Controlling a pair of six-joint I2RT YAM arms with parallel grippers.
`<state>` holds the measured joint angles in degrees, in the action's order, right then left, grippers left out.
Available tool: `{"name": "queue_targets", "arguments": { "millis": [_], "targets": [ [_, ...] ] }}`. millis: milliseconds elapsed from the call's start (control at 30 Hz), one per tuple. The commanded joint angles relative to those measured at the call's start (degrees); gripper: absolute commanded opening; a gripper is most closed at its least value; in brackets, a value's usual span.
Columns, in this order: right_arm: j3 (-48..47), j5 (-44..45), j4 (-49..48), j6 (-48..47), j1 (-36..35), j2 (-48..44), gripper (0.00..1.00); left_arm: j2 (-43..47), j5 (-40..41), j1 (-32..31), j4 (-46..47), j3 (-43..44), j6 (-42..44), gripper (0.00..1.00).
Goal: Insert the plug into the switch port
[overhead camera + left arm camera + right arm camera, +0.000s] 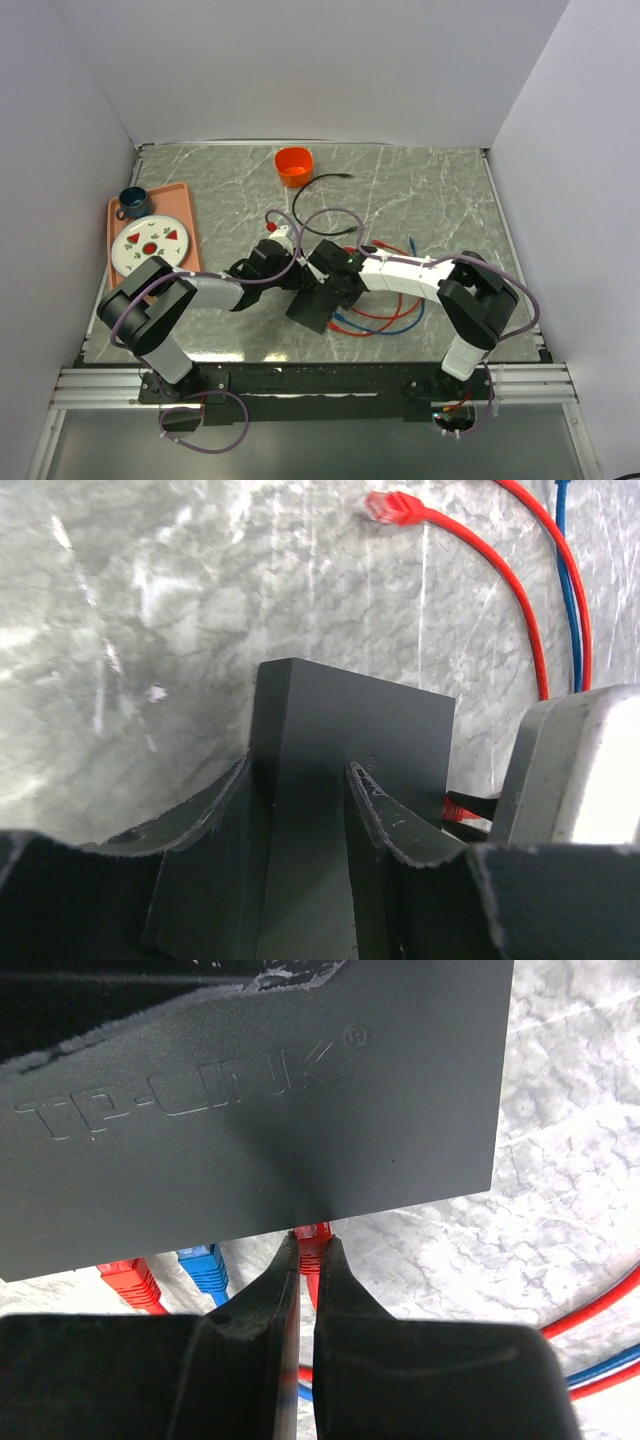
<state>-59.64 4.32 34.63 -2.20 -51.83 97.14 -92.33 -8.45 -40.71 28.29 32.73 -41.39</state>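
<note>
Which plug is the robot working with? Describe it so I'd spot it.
Find the flat black box at the centre. At its edge is a red plug pinched between the right arm's fingers. The neighbouring red plug and blue plug lie ungripped.

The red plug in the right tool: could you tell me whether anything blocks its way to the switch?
Nothing visible does; the red plug reaches the switch's near edge, though the port itself is hidden.
</note>
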Motion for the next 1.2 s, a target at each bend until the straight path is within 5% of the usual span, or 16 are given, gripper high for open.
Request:
{"name": "queue_targets", "arguments": {
  "millis": [0, 467, 1167],
  "targets": [
    [-0.5, 0.7, -30.3, 1.8, 0.1, -7.0, 0.0, -0.1, -17.7, -7.6, 4.2, 2.5, -6.8, 0.41],
    [10.7, -3.8, -50.4, 1.7, 0.2, -16.4, 0.0, -1.2, -15.9, -10.9, 3.9, 4.5, -8.1, 0.38],
    [8.8, 2.4, -56.1, 7.2, 2.1, -16.2, 0.0, -3.7, -14.4, -16.9, 8.6, 1.2, -13.3, 0.35]
  ]
}}
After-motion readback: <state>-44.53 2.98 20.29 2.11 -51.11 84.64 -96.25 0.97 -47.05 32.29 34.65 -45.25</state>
